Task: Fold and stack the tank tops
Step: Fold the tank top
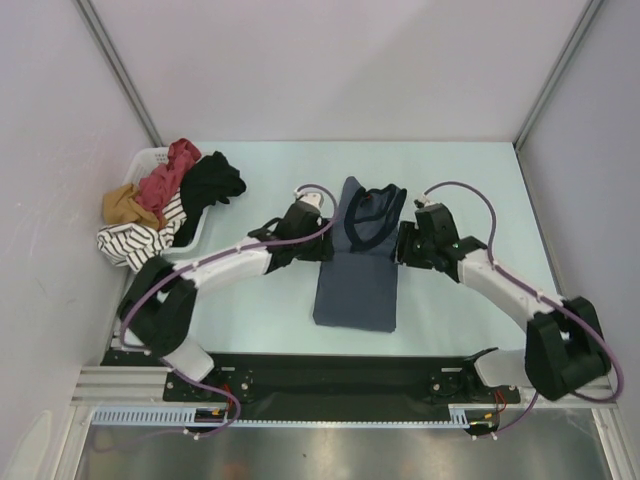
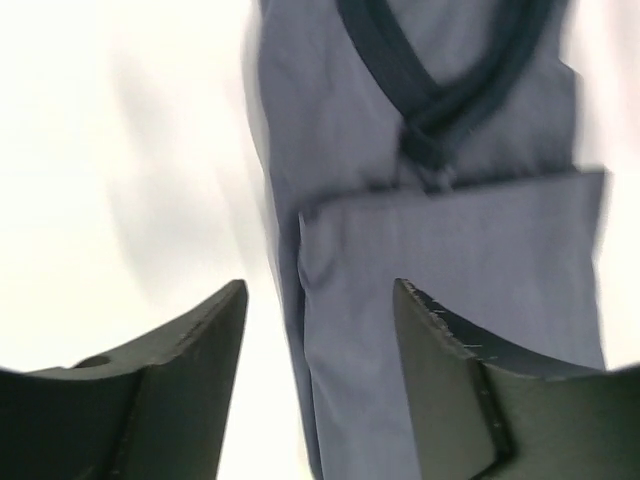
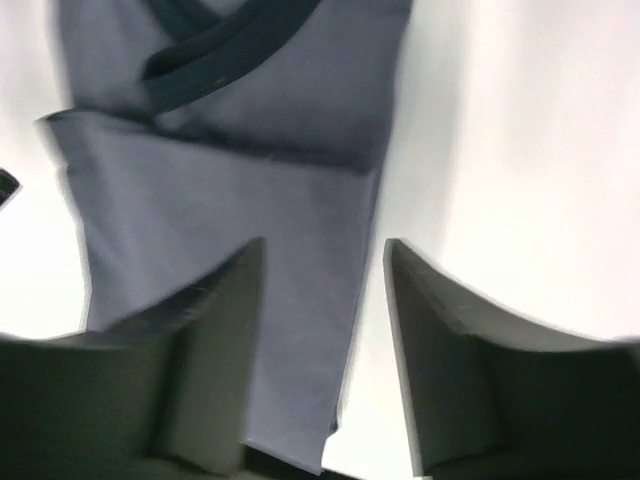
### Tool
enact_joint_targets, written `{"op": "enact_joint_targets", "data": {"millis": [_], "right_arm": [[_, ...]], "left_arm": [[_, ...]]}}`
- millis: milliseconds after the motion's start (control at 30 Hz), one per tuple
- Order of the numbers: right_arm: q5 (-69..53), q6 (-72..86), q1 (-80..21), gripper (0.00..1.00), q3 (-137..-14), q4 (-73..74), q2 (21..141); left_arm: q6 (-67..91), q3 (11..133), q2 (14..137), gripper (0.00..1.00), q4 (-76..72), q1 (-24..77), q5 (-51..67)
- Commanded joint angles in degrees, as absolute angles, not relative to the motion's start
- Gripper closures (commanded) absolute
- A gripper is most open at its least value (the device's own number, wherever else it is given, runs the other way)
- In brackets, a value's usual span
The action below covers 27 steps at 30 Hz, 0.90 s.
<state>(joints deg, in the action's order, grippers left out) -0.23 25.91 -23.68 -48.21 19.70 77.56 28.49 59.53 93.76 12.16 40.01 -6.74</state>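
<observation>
Your left tool [image 2: 320, 290] hanging released, fingers spread over left edge of blue-grey tank top [image 1: 355, 280], gripping nothing. Your right tool [image 3: 325, 248] likewise gaping over its right edge, empty. Tank top lying flat mid-counter [image 1: 250, 310], near layer folded over, its edge lying just below dark neckline trim [image 2: 430, 110], neckline pointing far. Brick red tank top [image 1: 172, 168] sitting bunched among other clothes [image 1: 212, 185] in white basket [image 1: 148, 158] at far left.
</observation>
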Motion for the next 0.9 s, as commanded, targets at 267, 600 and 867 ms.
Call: {"op": "enact_joint_targets", "data": {"millis": [267,600,867], "right_arm": [[-25.82,34.96,-31.02,0.95,-35.34,17.32,59.68],[-31.64,38.94,-35.24,0.96,-27.08,8.71,63.00],[-30.93,35.95,-29.63,1.00,-18.65,4.83,69.96]], "left_arm": [[35.77,43.43,75.15,0.76,5.11,47.10,16.85],[37.18,37.97,77.76,0.88,2.56,48.78,25.48],[36.48,29.54,83.40,0.95,-1.85,43.60,23.65]]}}
